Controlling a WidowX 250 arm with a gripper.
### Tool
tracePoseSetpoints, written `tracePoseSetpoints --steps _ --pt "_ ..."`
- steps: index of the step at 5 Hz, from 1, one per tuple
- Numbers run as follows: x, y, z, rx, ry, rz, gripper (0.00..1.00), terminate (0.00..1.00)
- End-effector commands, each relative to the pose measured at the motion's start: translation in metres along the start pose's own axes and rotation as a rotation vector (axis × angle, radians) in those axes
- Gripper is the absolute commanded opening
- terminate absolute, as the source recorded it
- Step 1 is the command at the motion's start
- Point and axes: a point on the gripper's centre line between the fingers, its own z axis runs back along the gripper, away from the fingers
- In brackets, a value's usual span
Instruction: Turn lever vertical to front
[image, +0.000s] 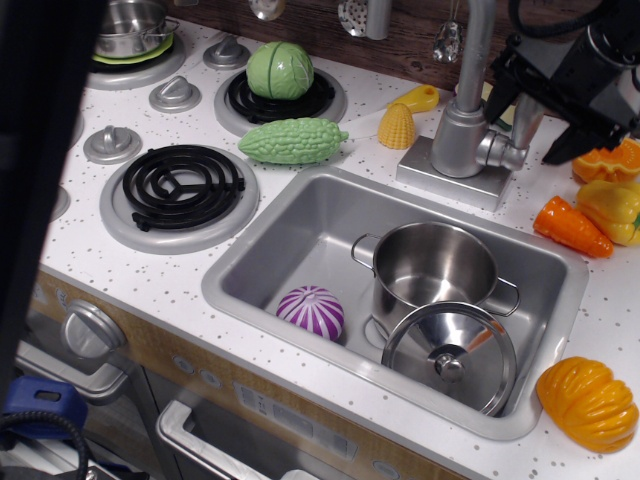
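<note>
High front view over sink (300, 215)

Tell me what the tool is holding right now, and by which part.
Nothing. The tool is open above the lever, which stands upright on its side stub between the two fingers; neither finger visibly presses on it.
</note>
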Motion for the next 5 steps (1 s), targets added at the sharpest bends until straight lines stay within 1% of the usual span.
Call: tracePoseSetpoints --steps 1,2,3,4,5 --pt "0.026 0.023 0.029 -0.036 -0.122 0.025 1.00 0.00" --pt "0.031 0.027 0.027 -0.046 -0.133 0.018 1.00 0.00" --pt "0.034 0.029 0.022 -0.052 -0.157 0.015 1.00 0.00" --pt "0.040 0.030 0.017 -0.073 -0.188 0.027 1.00 0.00" --pt "0.045 0.025 0.013 -0.067 -0.252 0.049 1.00 0.00"
